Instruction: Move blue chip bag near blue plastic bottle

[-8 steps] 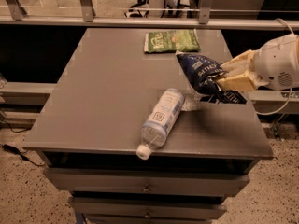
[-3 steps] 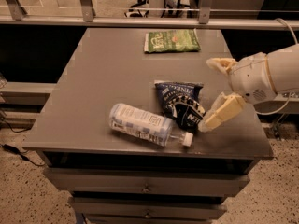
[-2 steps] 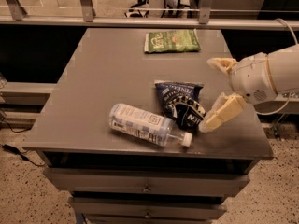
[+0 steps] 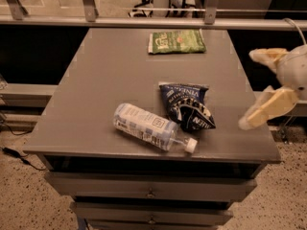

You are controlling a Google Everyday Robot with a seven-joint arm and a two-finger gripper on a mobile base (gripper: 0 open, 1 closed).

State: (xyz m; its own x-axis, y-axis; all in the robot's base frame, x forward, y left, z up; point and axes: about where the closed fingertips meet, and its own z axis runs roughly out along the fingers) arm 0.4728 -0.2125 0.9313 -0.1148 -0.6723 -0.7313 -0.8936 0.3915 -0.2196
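1. Since the earlier frames the gripper point(image 4: 249, 90) has drawn back to the right. Its lower finger, which lay against the bag point(image 4: 187, 107), now hangs just inside the table's point(image 4: 105, 71) right edge. Since the first frame the bag has been set down and the bottle point(image 4: 144, 127) has turned.
2. Nearest, below the tabletop, is a drawer point(image 4: 151, 193), which plays no part in this.
3. The bottle lies on its side near the front edge, with its cap point(image 4: 191, 145) pointing front-right.
4. The bag lies crumpled just behind and to the right of the bottle. Its lower corner is close to the bottle's neck; whether the two touch I cannot tell. By my reading the placing is as good as done.
5. The gripper is at the right, well apart from the bag. Its two fingers are spread wide and it holds nothing.
6. What remains, as I judge it, is a clean retreat. Keep the fingers spread and carry the arm up and away to the right, never back across the table. A brush on the bag could nudge the bottle, and a round bottle on its side will likely roll towards the front edge.
7. Farthest, a green bag point(image 4: 176, 41) lies flat by the back edge, well clear of everything.
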